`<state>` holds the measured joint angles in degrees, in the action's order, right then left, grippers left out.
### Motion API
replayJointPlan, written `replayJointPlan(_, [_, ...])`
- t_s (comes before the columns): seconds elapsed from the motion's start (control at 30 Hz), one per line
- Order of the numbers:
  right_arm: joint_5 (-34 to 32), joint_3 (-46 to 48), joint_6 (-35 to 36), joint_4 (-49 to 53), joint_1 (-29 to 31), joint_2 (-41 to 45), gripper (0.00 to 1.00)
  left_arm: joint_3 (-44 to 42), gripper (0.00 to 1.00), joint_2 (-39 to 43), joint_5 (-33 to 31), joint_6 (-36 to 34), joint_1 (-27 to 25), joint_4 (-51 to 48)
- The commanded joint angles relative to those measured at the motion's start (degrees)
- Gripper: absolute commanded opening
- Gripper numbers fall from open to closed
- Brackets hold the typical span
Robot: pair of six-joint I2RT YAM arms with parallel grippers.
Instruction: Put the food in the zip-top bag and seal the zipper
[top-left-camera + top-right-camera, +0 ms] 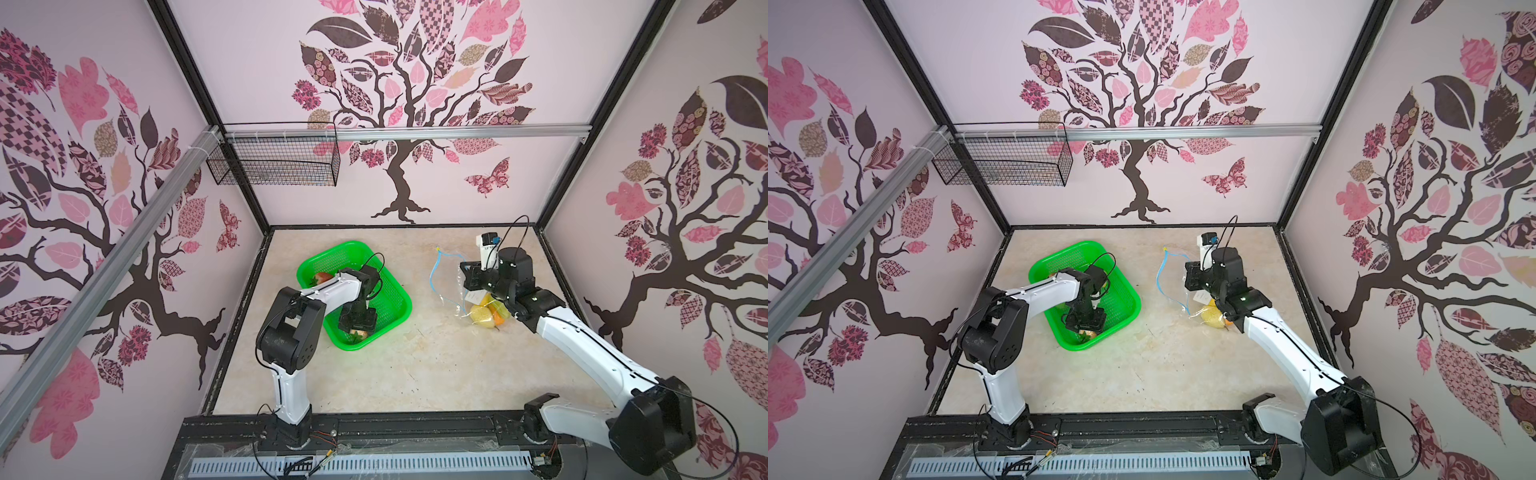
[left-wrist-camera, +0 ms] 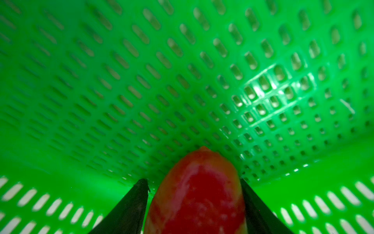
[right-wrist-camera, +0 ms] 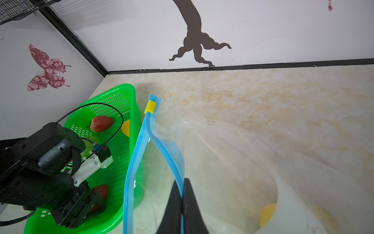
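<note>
A red strawberry (image 2: 199, 198) lies in the near corner of the green basket (image 1: 409, 307), between the fingers of my left gripper (image 2: 193, 180). One finger touches it and a thin gap shows at the other, so the left gripper (image 1: 358, 328) is open round it. The clear zip-top bag (image 3: 232, 162) lies on the right of the table. My right gripper (image 3: 183, 180) is shut on one lip of its blue zipper (image 3: 131, 162), holding the mouth apart. A yellow slider (image 3: 150, 106) sits at the zipper's far end. A yellow lemon (image 1: 482, 314) and an orange piece (image 1: 500, 320) are inside the bag.
A second strawberry (image 3: 101, 123) and a yellow piece (image 3: 126, 127) lie at the basket's far end. The basket's wall (image 2: 182, 81) stands close around the left gripper. A black wire basket (image 1: 274, 162) hangs on the back wall. The bag's mouth faces the green basket.
</note>
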<state>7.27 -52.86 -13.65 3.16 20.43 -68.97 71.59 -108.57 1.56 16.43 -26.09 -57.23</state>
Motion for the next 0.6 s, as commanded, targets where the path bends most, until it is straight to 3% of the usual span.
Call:
replayJointPlan(0.0, [-0.67, 0.39, 0.41, -0.71, -0.37, 1.03, 0.00, -2.35, 0.63, -0.72, -0.28, 0.01, -0.30, 3.05])
replayJointPlan(0.2, [-0.68, 0.38, 0.39, -0.75, -0.43, 0.85, 0.00, -2.52, 0.51, -0.34, -0.69, -0.08, -0.28, 3.50])
replayJointPlan(0.57, [-0.90, 0.31, 0.55, -0.61, -0.32, 0.97, 0.00, 5.58, 0.47, 1.25, -0.85, -0.96, 1.45, 1.89])
